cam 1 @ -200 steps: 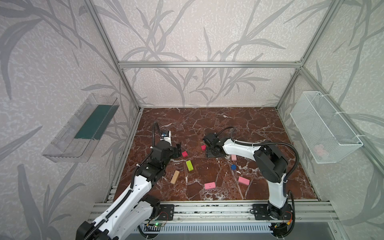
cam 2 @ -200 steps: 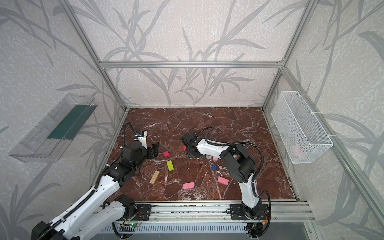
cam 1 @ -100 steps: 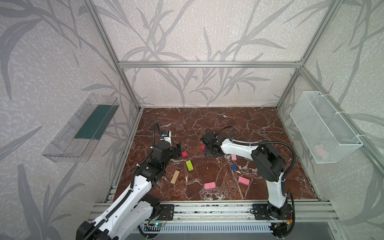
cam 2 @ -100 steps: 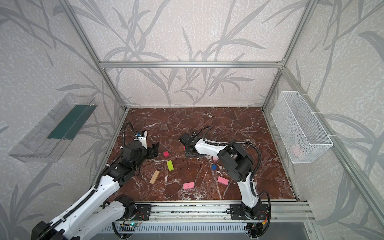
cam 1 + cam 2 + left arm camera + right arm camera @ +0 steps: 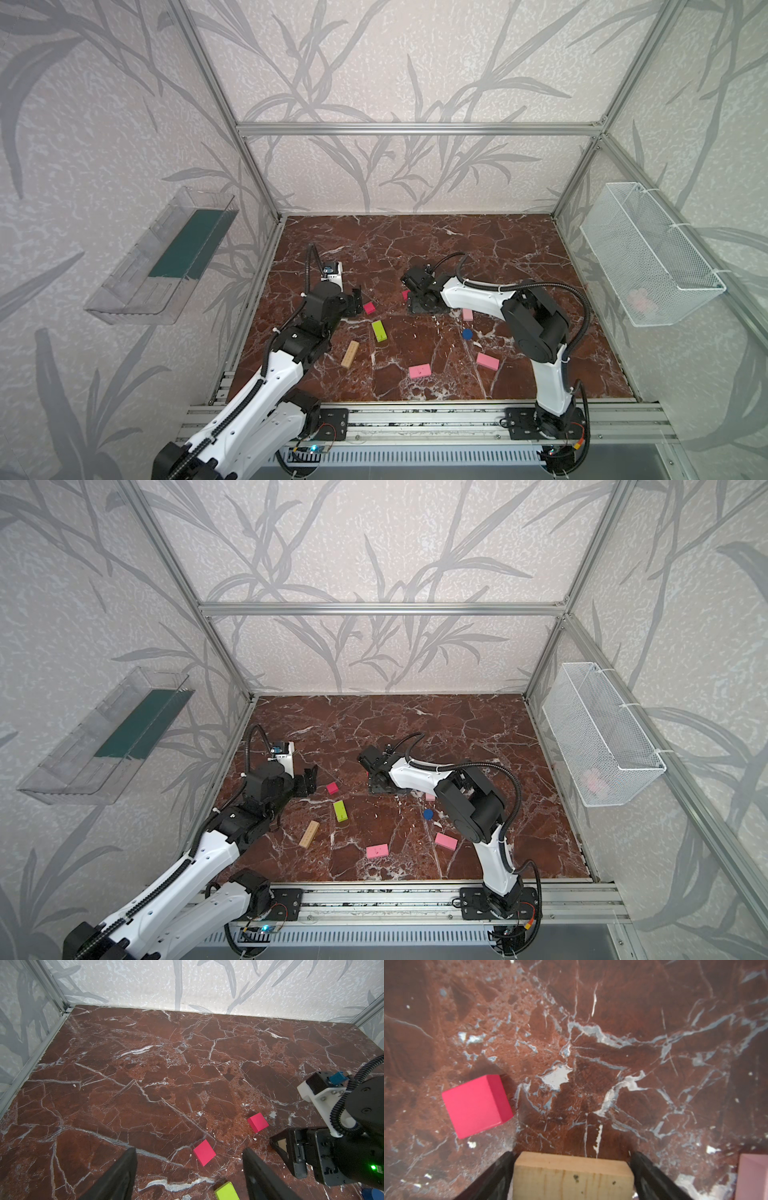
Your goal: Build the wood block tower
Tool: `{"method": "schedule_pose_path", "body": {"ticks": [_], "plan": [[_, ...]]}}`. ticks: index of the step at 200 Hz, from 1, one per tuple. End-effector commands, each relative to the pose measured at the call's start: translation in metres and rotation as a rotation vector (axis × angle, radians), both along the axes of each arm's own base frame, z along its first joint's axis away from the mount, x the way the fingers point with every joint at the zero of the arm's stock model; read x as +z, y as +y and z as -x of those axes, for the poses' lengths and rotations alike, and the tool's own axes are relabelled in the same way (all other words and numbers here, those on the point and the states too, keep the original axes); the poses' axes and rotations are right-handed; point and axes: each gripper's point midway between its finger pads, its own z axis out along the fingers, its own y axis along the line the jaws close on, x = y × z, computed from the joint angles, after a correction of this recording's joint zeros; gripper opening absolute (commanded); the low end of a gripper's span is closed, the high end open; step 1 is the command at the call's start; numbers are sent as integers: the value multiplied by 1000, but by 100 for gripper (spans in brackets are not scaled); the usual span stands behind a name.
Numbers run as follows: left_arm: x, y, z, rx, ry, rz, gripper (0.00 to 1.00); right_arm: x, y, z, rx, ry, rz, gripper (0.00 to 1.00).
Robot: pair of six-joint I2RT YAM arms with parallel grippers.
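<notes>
A: What's looking risky rn?

B: The right end effector (image 5: 572,1155) is sitting low over the bench (image 5: 415,249) w/ a tan bar (image 5: 573,1176) btwn its fingers. They're flanking both sides closely, but I can't tell if they're pinching it or standing just clear. If one finger is dragging on the way off, the bar is prob going to skew. A crooked base is going to hurt every layer above.

A: Neighbours?

B: A red cube (image 5: 477,1105) is lying just beside that bar and a pale pink bar (image 5: 753,1176) is on its other side. Either could be getting nudged if the arm is swinging wide.

A: And the left end effector (image 5: 189,1150)?

B: Spread wide, holding nothing, hovering by the other red cube (image 5: 204,1152). Both arms are working near mid-bench, so a clash is possible imo.

A: Rest of the blocks?

B: No tower is standing yet. The second tan bar (image 5: 350,354), lime-green bar (image 5: 379,331), blue disc (image 5: 467,333), bright pink bar (image 5: 419,371) and second bright pink bar (image 5: 487,361) are all lying loose and apart.

A: Surfaces?

B: The tan bar is showing bare wood w/ straight grain, dark specks and softened edges. The cubes are wearing smooth paint w/ crisp corners. The disc is flat and round. The bench is looking like polished red-brown marble w/ white veins. I'm guessing it's slick, so bumped blocks are prob sliding easily.
</notes>
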Motion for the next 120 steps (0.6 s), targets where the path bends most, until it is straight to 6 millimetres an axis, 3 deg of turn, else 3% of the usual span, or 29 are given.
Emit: {"method": "schedule_pose_path", "body": {"ticks": [1, 24, 33, 86, 120], "plan": [[-4, 4, 2, 11, 5, -17, 78, -5, -4, 3, -4, 12, 34, 91], [-3, 3, 2, 10, 4, -17, 78, -3, -4, 3, -2, 8, 34, 93], [-3, 4, 2, 11, 5, -18, 78, -1, -4, 3, 0, 5, 33, 100], [-3, 4, 2, 8, 6, -24, 78, 14, -6, 2, 4, -20, 30, 99], [-1, 5, 4, 8, 16, -36, 78, 36, -10, 1, 8, -61, 20, 99]]}}
